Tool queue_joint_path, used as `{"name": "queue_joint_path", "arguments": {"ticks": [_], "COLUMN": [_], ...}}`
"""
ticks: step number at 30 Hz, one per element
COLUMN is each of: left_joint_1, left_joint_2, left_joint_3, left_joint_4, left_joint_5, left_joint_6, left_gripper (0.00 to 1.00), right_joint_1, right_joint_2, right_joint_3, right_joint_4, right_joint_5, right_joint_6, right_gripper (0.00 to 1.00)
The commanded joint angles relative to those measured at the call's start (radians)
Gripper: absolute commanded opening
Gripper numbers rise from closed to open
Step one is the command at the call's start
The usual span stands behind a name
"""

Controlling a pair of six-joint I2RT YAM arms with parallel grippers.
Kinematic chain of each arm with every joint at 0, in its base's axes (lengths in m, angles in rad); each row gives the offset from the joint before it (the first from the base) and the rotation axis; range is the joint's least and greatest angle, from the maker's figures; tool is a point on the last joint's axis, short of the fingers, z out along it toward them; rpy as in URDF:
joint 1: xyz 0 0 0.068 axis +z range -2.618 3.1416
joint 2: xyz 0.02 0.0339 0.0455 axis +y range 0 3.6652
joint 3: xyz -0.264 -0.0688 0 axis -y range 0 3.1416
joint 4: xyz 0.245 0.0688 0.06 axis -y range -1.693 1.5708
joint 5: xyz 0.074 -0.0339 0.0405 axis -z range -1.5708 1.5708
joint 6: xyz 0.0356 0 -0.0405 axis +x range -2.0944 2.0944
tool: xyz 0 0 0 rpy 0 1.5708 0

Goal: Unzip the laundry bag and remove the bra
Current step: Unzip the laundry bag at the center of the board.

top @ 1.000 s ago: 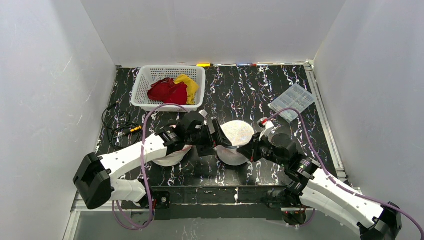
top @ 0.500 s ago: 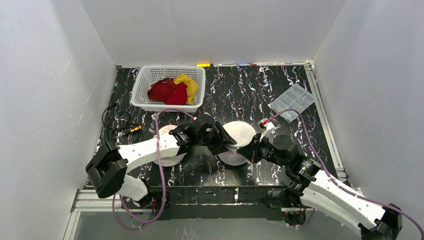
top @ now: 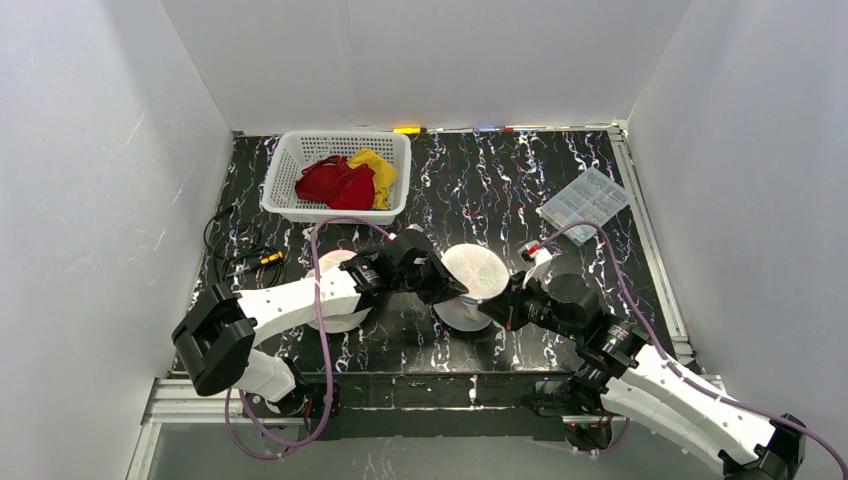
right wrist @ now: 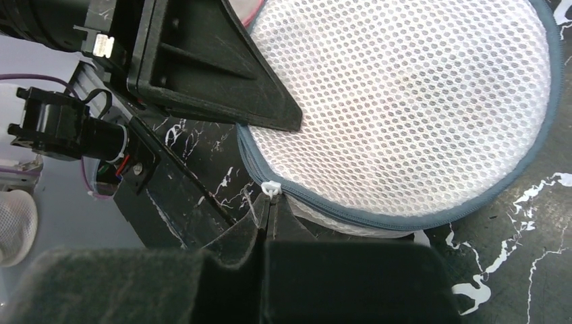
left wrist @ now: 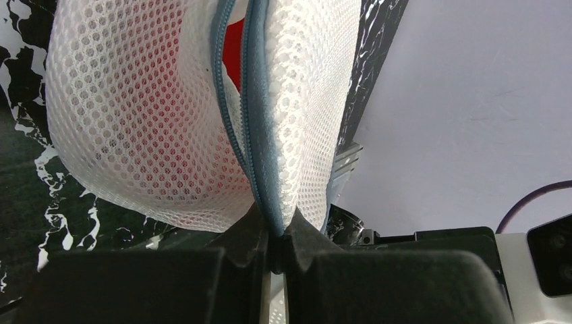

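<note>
White basket [top: 285, 170] of clothes [top: 335, 183]; clear box [top: 585, 203]

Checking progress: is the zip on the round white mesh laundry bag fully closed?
No, the grey-blue zip's two sides stand apart in the left wrist view, with red fabric showing between them.

Both arms are reaching inward, their grippers facing each other.
The left gripper [left wrist: 275, 244] is pinching the laundry bag [left wrist: 155, 121] seam between closed fingers; opposite it, the right gripper [right wrist: 268, 206] is clamping, apparently, the white zipper pull [right wrist: 271, 188] at its fingertips.
</note>
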Motion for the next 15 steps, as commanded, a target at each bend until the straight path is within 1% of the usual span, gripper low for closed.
{"name": "queue_joint_path", "arguments": {"ticks": [1, 5, 7, 10, 12, 14, 15], "left_joint_1": [0.009, 0.024, 0.046, 0.087, 0.123, 0.161, 0.174], "left_joint_2": [-0.031, -0.055, -0.072, -0.078, -0.058, -0.018, 0.006], "left_joint_3": [0.021, 0.016, 0.011, 0.025, 0.064, 0.13, 0.164], "left_joint_4": [-0.039, -0.009, 0.012, 0.03, 0.061, 0.049, 0.052], "left_joint_5": [-0.045, -0.019, 0.013, 0.085, 0.18, 0.291, 0.374], "left_joint_6": [0.073, 0.143, 0.179, 0.257, 0.325, 0.396, 0.43], "left_gripper": [0.0, 0.0, 0.0, 0.0, 0.0, 0.0, 0.0], "right_joint_1": [0.003, 0.004, 0.004, 0.003, 0.004, 0.003, 0.004], "right_joint_2": [-0.03, -0.048, -0.057, -0.067, -0.076, -0.087, -0.093], "right_joint_3": [0.031, 0.035, 0.033, 0.033, 0.043, 0.061, 0.071], "right_joint_4": [-0.051, -0.134, -0.146, -0.123, -0.101, -0.088, -0.085], "right_joint_5": [0.086, 0.231, 0.25, 0.224, 0.2, 0.187, 0.186], "right_joint_6": [-0.018, 0.022, 0.031, 0.025, 0.013, -0.005, -0.011], "right_gripper": [0.01, 0.01, 0.01, 0.01, 0.01, 0.01, 0.01]}}
